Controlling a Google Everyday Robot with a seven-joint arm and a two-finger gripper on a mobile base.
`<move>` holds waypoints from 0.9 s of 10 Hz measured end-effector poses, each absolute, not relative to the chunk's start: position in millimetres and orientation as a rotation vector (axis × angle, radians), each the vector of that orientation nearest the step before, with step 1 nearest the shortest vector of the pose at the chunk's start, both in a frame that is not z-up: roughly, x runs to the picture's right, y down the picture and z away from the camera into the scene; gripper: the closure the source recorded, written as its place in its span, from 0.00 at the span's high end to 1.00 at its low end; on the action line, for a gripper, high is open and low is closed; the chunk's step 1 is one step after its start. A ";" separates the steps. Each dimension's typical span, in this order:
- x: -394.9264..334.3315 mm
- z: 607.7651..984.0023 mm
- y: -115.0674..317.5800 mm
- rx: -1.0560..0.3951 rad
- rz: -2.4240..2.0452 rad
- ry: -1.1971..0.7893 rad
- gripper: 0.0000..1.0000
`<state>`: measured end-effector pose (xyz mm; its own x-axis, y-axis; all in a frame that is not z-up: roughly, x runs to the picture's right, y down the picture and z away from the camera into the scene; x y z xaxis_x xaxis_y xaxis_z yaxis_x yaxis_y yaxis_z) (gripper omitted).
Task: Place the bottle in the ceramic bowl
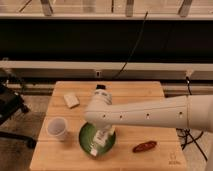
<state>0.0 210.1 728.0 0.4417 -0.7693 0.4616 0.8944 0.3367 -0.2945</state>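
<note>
The green ceramic bowl (pixel 85 139) sits near the front of the wooden table (pixel 140 95). My white arm reaches in from the right and bends down over it. The gripper (pixel 102 136) hangs inside the bowl's rim, shut on the small white bottle (pixel 96 147). The bottle tilts down and left, with its lower end over the bowl's floor. Whether it touches the floor I cannot tell. The arm hides the bowl's far side.
A white plastic cup (pixel 57 128) stands just left of the bowl. A whitish block (pixel 71 100) lies at the back left. A reddish-brown oblong item (pixel 145 146) lies to the bowl's right. A black wheeled stand (pixel 10 102) is left of the table.
</note>
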 end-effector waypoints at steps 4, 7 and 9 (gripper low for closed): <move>-0.4 726.7 211.9 -0.546 -1.132 -0.263 0.04; -0.9 726.8 214.0 -0.541 -1.161 -0.271 0.04; -1.6 726.6 214.3 -0.538 -1.174 -0.274 0.04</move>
<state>-1.6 214.3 726.6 0.3732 -0.7980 0.4732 0.9250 0.2808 -0.2559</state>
